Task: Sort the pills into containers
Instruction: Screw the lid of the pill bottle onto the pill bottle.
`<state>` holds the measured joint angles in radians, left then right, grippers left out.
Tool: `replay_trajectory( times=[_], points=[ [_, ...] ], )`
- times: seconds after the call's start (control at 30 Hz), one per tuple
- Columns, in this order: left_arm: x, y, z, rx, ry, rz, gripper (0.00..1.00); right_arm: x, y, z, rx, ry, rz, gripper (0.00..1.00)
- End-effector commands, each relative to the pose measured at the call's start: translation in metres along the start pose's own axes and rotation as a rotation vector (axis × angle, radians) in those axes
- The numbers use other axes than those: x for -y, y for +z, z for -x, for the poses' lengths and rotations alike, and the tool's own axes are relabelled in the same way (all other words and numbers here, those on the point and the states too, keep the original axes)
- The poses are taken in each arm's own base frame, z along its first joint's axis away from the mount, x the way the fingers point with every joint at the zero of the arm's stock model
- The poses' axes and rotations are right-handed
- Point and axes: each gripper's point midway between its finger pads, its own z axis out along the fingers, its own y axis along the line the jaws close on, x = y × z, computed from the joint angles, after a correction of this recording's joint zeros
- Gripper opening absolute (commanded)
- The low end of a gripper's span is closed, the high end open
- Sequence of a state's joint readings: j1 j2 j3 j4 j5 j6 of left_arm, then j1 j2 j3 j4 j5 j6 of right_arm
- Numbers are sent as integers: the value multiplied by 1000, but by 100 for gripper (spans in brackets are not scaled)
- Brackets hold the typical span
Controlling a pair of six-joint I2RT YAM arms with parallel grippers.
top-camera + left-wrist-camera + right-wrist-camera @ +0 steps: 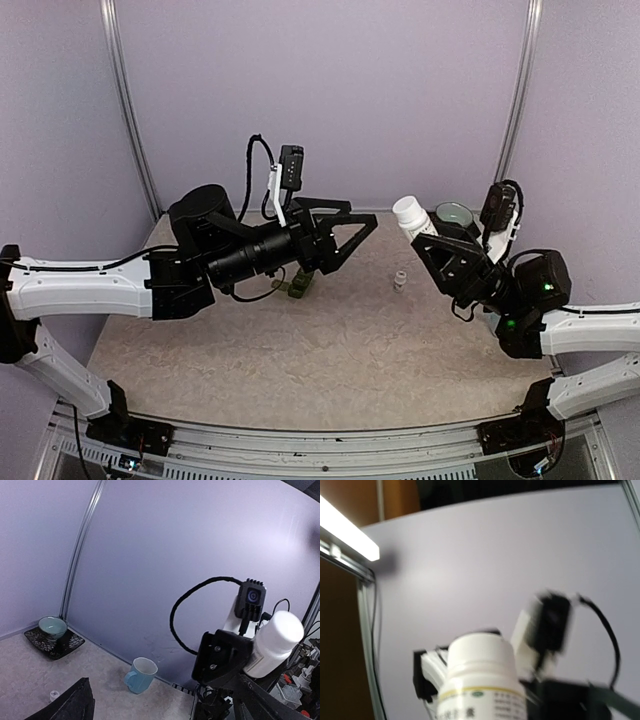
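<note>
the beige speckled table carries both arms at its near edge. the left arm reaches toward the table centre, raised above the surface; the left gripper has its fingers spread wide apart and holds nothing. the right gripper, also raised, is clamped on a white pill bottle, which is tilted with its cap end toward the left arm. in the left wrist view, a pale green bowl sits on a dark patterned saucer by the back wall, with a pale blue mug well apart from it. the dark green containers lie on the table under the left arm, partly hidden by it. a small white bottle rests on the table between the two grippers
</note>
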<state>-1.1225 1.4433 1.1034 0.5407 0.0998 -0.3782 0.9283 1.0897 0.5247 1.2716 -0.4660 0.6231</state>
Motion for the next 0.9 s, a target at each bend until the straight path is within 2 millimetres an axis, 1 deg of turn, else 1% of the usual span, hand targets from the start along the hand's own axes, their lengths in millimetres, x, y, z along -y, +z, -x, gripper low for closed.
replay_trajectory(
  times=[0.0, 0.1, 0.2, 0.3, 0.4, 0.6, 0.67, 0.87],
  points=[
    [-15, -5, -8, -26, -13, 53, 93, -18, 1, 21, 64, -50, 65, 0],
    [-1, -8, 2, -4, -11, -2, 94, -10, 1, 14, 40, -50, 31, 0],
    [20, -11, 15, 20, 5, -59, 94, -2, 0, 8, 25, -56, -8, 0],
    [32, -11, 24, 30, 4, -72, 94, 7, 0, 3, 6, -71, -54, 0],
    [37, -8, 27, 40, -13, -83, 94, 14, 0, -6, -24, -81, -80, 0],
    [41, 4, 30, 51, -38, -107, 93, 25, 6, -25, -78, -77, -89, 0],
    [44, 9, 31, 49, -39, -121, 90, 25, 6, -26, -78, -77, -86, 0],
    [44, 17, 24, 28, -42, -129, 80, 24, 7, -23, -76, -89, -84, 0]
  ],
)
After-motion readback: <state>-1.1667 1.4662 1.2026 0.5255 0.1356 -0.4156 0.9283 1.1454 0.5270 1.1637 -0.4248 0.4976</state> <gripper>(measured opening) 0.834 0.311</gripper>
